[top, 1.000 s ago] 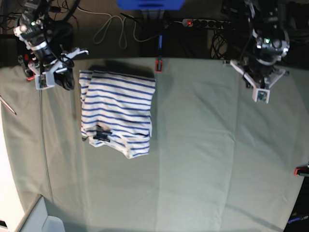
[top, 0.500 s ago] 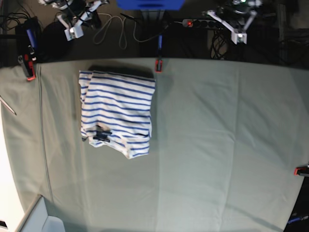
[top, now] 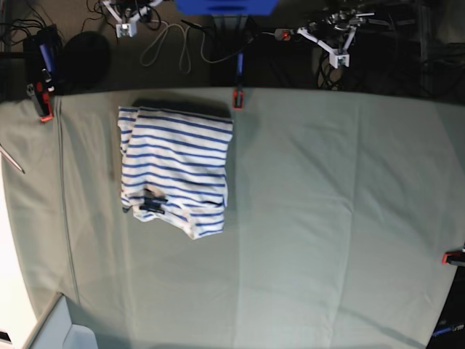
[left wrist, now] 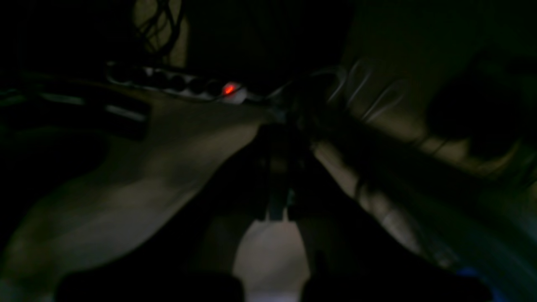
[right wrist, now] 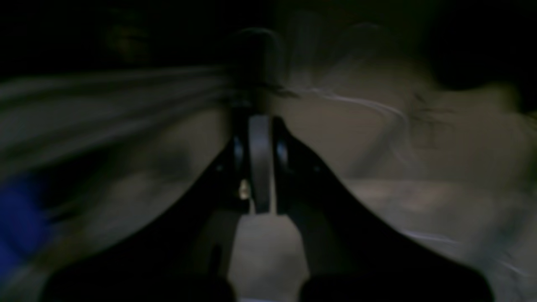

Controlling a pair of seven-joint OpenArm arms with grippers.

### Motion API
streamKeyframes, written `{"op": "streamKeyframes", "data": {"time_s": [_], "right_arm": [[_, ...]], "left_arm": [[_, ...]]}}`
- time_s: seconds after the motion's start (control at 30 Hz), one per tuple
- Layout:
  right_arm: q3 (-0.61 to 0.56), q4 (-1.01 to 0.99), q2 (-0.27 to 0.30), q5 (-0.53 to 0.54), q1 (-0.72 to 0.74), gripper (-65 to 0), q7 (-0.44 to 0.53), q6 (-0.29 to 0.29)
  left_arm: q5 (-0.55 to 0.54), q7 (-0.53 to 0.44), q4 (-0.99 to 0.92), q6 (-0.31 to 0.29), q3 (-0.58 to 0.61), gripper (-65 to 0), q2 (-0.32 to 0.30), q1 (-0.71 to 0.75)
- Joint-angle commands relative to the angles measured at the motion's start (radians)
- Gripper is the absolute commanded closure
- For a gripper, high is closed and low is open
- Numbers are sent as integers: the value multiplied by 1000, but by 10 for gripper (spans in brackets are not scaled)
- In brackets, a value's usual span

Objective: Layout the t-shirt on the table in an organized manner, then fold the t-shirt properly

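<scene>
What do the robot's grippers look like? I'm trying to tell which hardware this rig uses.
From the base view, the left gripper and right gripper are white, angular bracket-like pieces, with dark cables nearby. The wrist views are dark and blurred, showing black tapering fingers around a pale grey central strip.

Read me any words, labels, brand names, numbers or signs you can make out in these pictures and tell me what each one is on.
None can be read.
Dark tag on the t-shirt: too small and blurred to tell if it bears text.
Power strip with its red light: no legible marking.
Both wrist views are dark and blurred; no lettering shows.
</scene>
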Motion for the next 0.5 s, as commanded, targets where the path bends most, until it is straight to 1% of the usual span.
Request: {"op": "streamKeyframes", "data": {"time_s": [0.0, 0.03, 0.07, 0.1, 0.17, 0.2, 0.23, 0.33, 0.47], "right_arm": [[-3, -22, 12, 8, 24, 0, 34, -81], [-3, -42, 9, 6, 40, 0, 34, -161], [-6, -51, 3, 6, 46, 0, 34, -247], [-6, -51, 1, 6, 47, 0, 31, -313], [-6, -50, 1, 6, 49, 0, 5, -440], [-6, -50, 1, 6, 50, 0, -14, -483], [-6, -50, 1, 6, 50, 0, -32, -516], [-6, -50, 0, 6, 46, 0, -51, -569], [-6, -50, -3, 6, 46, 0, -57, -635]], "left_arm": [[-2, 9, -2, 48, 25, -2, -3, 6], [-2, 23, -2, 93, 53, -2, -3, 6], [-5, 32, 5, 122, 85, -2, -2, 8], [-8, 35, 14, 139, 108, -2, 0, 9], [-11, 37, 14, 146, 133, -2, 15, 9], [-11, 39, 13, 146, 131, -2, 20, 9], [-11, 49, 13, 148, 131, -2, 23, 9], [-11, 92, 16, 148, 131, -2, 29, 9], [-11, 109, 21, 148, 131, -2, 49, 9]]}}
